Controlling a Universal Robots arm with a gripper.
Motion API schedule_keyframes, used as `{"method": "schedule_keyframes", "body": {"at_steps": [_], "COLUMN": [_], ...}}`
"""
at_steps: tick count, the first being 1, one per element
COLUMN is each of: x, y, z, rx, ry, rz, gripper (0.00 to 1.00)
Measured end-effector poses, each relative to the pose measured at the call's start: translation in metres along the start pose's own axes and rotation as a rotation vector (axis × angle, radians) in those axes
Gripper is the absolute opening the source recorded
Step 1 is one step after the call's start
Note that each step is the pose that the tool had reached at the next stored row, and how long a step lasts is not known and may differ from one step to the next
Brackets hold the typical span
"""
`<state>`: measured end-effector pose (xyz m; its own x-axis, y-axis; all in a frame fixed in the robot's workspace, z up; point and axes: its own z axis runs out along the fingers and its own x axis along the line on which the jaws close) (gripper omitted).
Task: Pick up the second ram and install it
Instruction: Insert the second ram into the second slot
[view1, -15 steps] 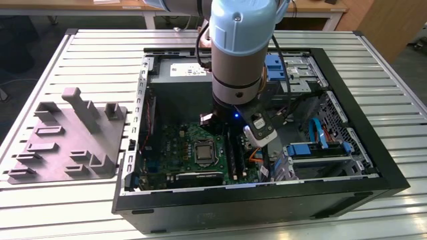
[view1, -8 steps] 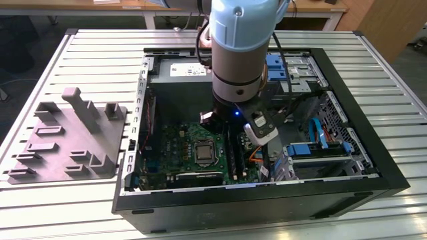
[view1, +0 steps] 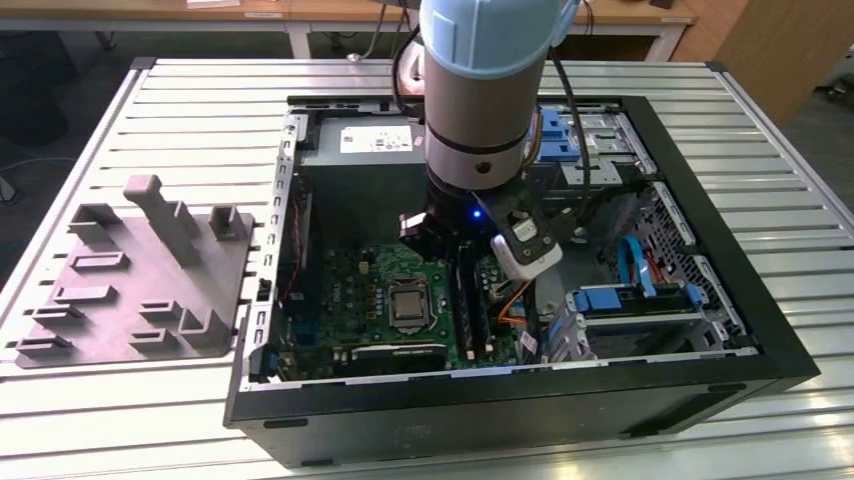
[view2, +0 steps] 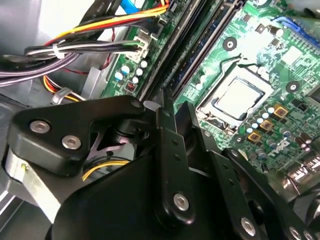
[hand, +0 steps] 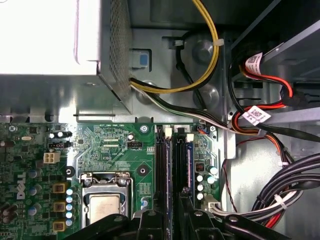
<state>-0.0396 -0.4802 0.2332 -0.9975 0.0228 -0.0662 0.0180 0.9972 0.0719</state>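
1. Second ram (hand: 189, 167): dark board with blue-green edge, standing on edge in a motherboard slot (hand: 176, 167), parallel to the neighbouring black slots; in the first wrist view it runs straight out from between the gripper fingers.
2. Gripper (hand: 175, 220): black fingers (view2: 167, 120) directly over the middle of the slot row, drawn close together on either side of the ram's line. They merely bracket the ram and do not clamp it.
3. Motherboard (view1: 360, 290): green, CPU socket (view2: 237, 97) just beside the slots.
4. Cable bundle (hand: 280, 190): black, yellow and red leads on the slots' far side from the socket.
5. Computer case (view1: 534, 400): open, lying on a slatted table (view1: 200, 120).
6. Grey fixture tray (view1: 134, 290): on the table at the exterior view's left, well apart from the gripper.
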Motion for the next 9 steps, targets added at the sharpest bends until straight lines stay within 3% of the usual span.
{"method": "schedule_keyframes", "body": {"at_steps": [8, 9], "x": [0.0000, 0.0000], "y": [0.0000, 0.0000], "z": [-0.0005, -0.0005], "rx": [0.0002, 0.0002], "ry": [0.0001, 0.0001], "rz": [0.000, 0.000], "gripper": [0.25, 0.19]}}
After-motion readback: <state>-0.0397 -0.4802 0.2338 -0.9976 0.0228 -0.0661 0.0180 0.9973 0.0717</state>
